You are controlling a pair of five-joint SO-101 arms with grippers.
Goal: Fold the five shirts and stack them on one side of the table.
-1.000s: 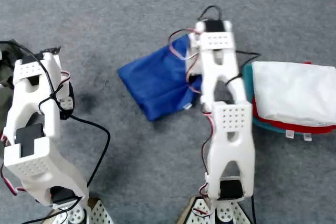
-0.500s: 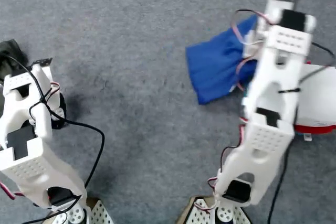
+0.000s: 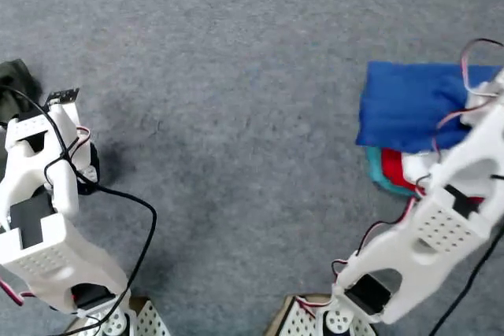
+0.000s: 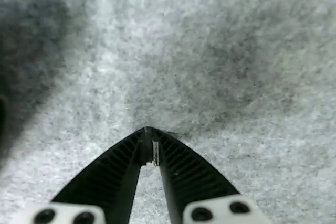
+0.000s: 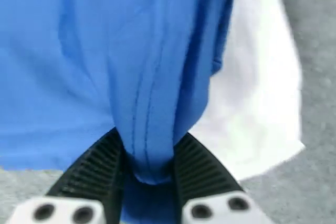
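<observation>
Right gripper (image 5: 148, 139) clamped on a gathered ridge of the blue shirt (image 5: 100, 51), held at the right edge of the bench (image 3: 236, 116) over the white shirt (image 5: 252, 93), which lies on a red shirt (image 3: 390, 166) and a teal shirt (image 3: 372, 164). From above, the blue shirt covers the far part of this stack and reaches past it on the left, while the near edges of the lower shirts show. Likely faults: the pinched ridge may stay bunched on release, leaving a hump instead of a flat fold. The offset may let the blue shirt slide or droop off the stack. A low withdrawal could snag the white shirt and drag it out of line. Left gripper (image 4: 149, 141) closed on nothing, above bare bench at the left, well apart from the stack.
</observation>
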